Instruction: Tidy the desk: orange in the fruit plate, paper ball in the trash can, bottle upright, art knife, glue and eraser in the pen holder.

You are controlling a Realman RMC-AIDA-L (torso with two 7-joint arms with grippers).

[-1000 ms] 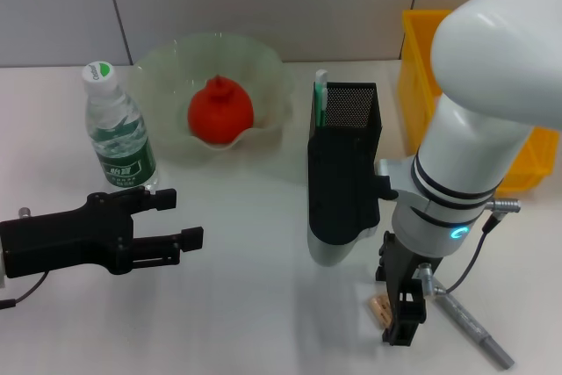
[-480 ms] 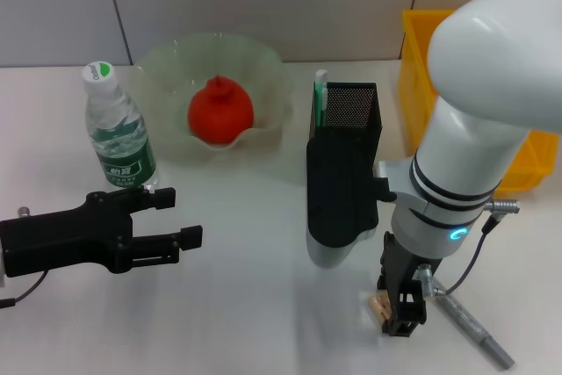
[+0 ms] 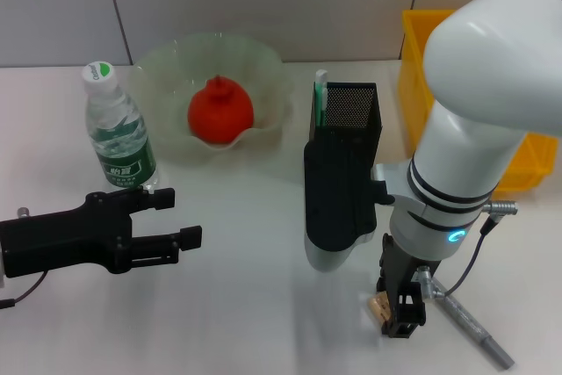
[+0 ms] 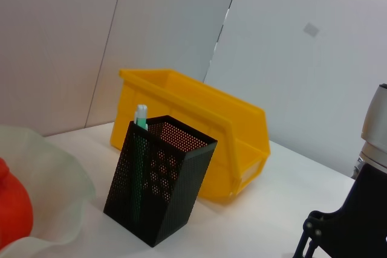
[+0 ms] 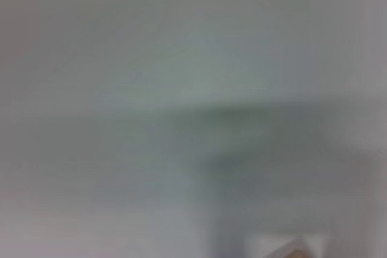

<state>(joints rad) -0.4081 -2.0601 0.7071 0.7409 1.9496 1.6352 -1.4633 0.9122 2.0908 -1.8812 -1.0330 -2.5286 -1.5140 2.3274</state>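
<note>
Head view
Desk (image 3: pixel 246 305): white, bearing all items below.
Bottle (image 3: pixel 118 133): upright at the robot's left, green cap and label, beside the plate.
Plate (image 3: pixel 263 72): pale green, wavy rim, at the back of the desk.
Orange (image 3: pixel 220 111): lay inside the plate.
Holder (image 3: pixel 349 129): black mesh, upright at centre, a green-white stick standing in its back corner.
Bin (image 3: pixel 421 68): yellow, at the back right, partly hidden by the right arm.
Left gripper (image 3: pixel 180 217): hovered low in front of the bottle, fingers spread apart, nothing between them.
Right gripper (image 3: pixel 402 309): pointed straight down at the desk in front of the holder; whether its fingers were closed could not be told.
Eraser (image 3: pixel 380 306): small tan block on the desk, touching the right gripper's tip.
Knife (image 3: pixel 470 331): grey, pen-shaped, lay flat just beside the right gripper.

Left wrist view
Holder (image 4: pixel 158 176): tilted in frame, the green-white stick rising above its rim.
Bin (image 4: pixel 199 125): directly behind the holder.
Plate (image 4: pixel 54 191): rim at the edge, with part of the orange (image 4: pixel 12 209).
Right gripper (image 4: pixel 338 234): dark body at the far corner.

Right wrist view
Desk (image 5: pixel 181 89): blurred pale surface only; a small light corner at the edge, unidentifiable.
</note>
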